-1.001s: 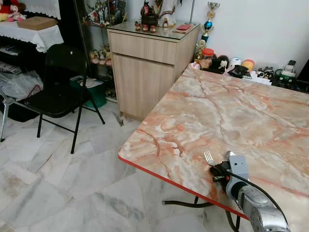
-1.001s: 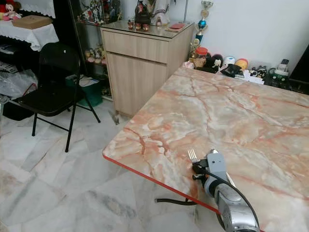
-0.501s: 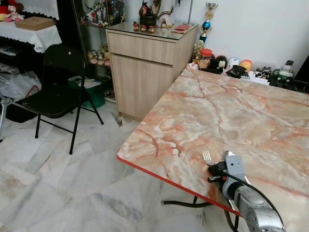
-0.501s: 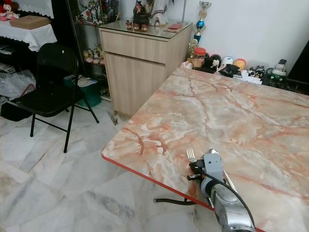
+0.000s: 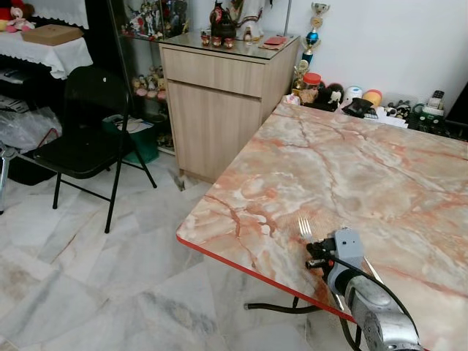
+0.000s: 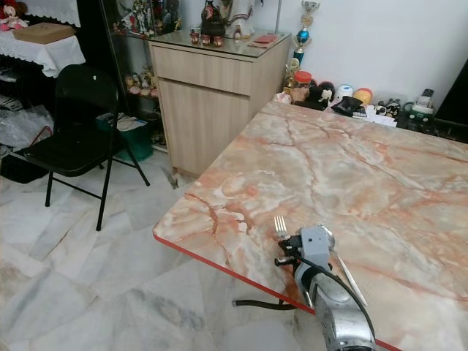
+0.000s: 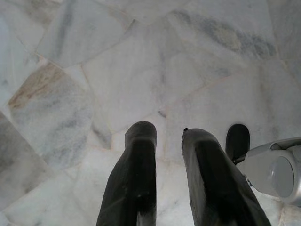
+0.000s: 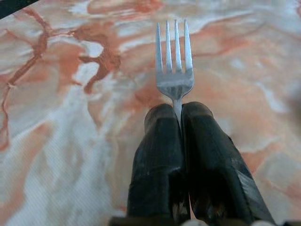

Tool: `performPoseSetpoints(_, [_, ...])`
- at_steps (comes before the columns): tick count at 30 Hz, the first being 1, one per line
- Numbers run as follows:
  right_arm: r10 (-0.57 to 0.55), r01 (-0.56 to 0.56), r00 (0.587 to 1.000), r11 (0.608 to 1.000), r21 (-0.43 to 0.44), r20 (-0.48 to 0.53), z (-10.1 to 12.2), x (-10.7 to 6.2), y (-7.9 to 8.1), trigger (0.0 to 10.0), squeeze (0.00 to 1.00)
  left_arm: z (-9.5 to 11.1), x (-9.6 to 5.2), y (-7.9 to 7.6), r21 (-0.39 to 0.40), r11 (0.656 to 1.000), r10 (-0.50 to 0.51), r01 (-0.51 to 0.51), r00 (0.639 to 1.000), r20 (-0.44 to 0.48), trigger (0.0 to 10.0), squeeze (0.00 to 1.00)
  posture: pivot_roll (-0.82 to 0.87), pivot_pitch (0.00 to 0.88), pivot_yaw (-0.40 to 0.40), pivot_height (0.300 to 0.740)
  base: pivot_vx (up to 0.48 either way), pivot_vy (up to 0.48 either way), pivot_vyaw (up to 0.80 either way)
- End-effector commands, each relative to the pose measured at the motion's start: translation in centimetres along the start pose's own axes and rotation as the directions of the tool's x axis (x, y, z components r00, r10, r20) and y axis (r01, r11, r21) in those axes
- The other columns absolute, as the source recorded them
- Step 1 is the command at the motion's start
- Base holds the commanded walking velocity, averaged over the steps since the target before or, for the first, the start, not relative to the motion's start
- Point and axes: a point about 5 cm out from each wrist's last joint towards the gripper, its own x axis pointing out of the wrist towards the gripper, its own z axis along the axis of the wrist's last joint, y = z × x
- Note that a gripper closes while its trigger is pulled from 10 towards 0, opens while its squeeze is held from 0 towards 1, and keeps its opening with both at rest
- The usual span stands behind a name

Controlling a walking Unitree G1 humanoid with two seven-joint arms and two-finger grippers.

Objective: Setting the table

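We note the right end effector [image 6: 284,245] over the marble worktop [image 5: 351,168], near its red-edged corner. Its fingers [image 8: 160,155] are pressed tight together on the handle of a fork [image 8: 174,66], tines pointing forward past the fingertips, just above the worktop near that corner. The left end effector [image 7: 162,141] hangs idle over the floor, fingers slightly parted, holding nothing. We see no plates, but a spoon laid near the corner. We judge the setting barely begun: the fork is not yet put down and the rest remains
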Motion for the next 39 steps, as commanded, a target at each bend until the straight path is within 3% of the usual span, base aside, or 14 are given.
performPoseSetpoints(1, [-0.005,0.005,0.999,1.0,0.001,0.034,0.8,0.0,-0.1,10.0,0.0,-0.6,-0.1,-0.1,0.012,1.0,-0.009,0.01,1.0,-0.028,10.0,0.0,0.14,0.0,-0.033,0.74,0.0,0.0,0.0])
performPoseSetpoints(5, [-0.013,0.028,0.963,0.998,-0.051,0.27,5.6,-1.4,0.2,10.0,0.0,-0.5,-0.4,1.5,0.037,0.999,0.016,-0.016,1.0,-0.013,10.0,0.0,0.14,0.0,-0.041,0.74,0.0,0.0,0.0])
performPoseSetpoints(8, [-0.068,0.076,0.945,0.997,-0.012,0.319,5.7,-2.2,-0.4,10.0,0.0,-0.7,-0.7,2.5,0.042,0.999,0.035,-0.034,0.999,-0.016,10.0,0.0,0.14,0.0,-0.038,0.74,0.0,0.0,0.0])
performPoseSetpoints(14, [-0.119,0.119,0.912,0.993,0.025,0.393,7.0,-2.8,-0.5,10.0,0.0,-0.1,-0.4,2.1,0.023,0.999,0.027,-0.027,1.0,0.003,10.0,0.0,0.12,0.0,-0.035,0.74,0.0,0.0,0.0])
performPoseSetpoints(21, [-0.144,0.14,0.904,0.989,0.038,0.403,7.1,-3.4,-0.6,10.0,0.0,0.6,0.1,0.6,0.044,0.999,-0.002,0.001,1.0,0.013,10.0,0.0,0.11,0.0,-0.043,0.74,0.0,0.0,0.0])
performPoseSetpoints(28, [-0.171,0.161,0.901,0.985,0.06,0.398,7.3,-3.4,-0.8,10.0,0.0,0.4,0.1,0.6,0.027,1.0,0.005,-0.006,1.0,0.01,10.0,0.0,0.11,0.0,-0.046,0.74,0.0,-0.459,0.0])
performPoseSetpoints(39, [-0.178,0.163,0.885,0.984,0.071,0.43,8.0,-3.3,-0.5,10.0,0.0,0.2,0.0,0.6,0.018,1.0,0.014,-0.014,1.0,0.005,10.0,0.0,0.11,0.003,-0.05,0.74,0.0,-0.48,-0.61])
